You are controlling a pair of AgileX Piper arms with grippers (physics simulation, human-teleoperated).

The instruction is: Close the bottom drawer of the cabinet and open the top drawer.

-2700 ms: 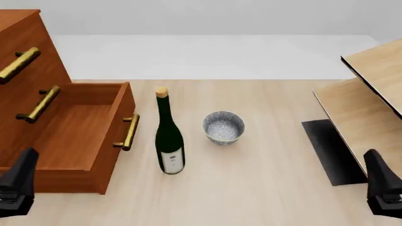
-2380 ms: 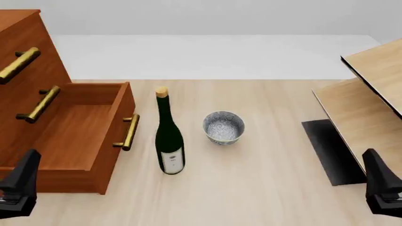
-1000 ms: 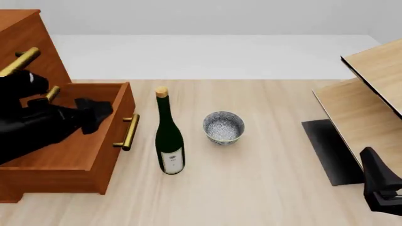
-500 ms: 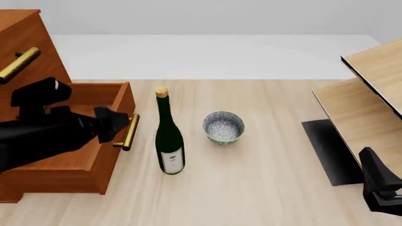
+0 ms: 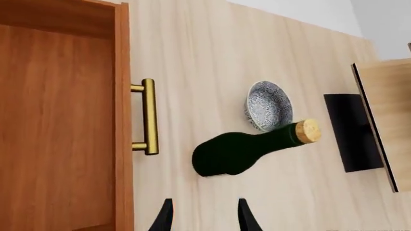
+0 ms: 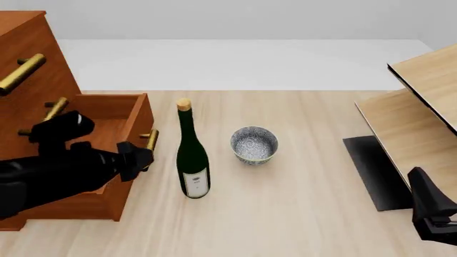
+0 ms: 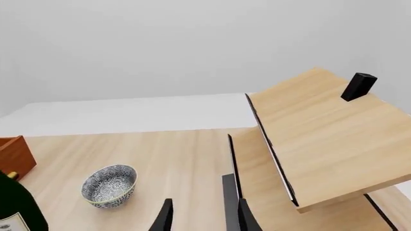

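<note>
Cabinet (image 6: 29, 64): reddish-brown chest at the table's left end; it is the landmark for every place given below.
Bottom drawer (image 6: 107, 182): pulled well out of the cabinet toward the wine bottle, its brass handle (image 5: 149, 117) on the front panel facing that bottle; it must be pushed in first.
Top drawer (image 6: 21, 48): uppermost in the cabinet and apparently shut, its brass bar showing at the cabinet's upper left.
Left gripper (image 6: 136, 159): reaches across the open bottom drawer to its front panel, just beside the handle; fingers (image 5: 165, 219) parted and holding nothing, probably placed to press the panel back into the cabinet, though contact cannot be confirmed.
Right gripper (image 7: 202, 216): far from the cabinet, near the pale shelf unit (image 6: 421, 107); fingers spread and empty, idle.
Wine bottle (image 6: 190, 155): upright just beyond the drawer front, leaving little room there.
Bowl (image 6: 253, 144): past the bottle, farther from the cabinet.
</note>
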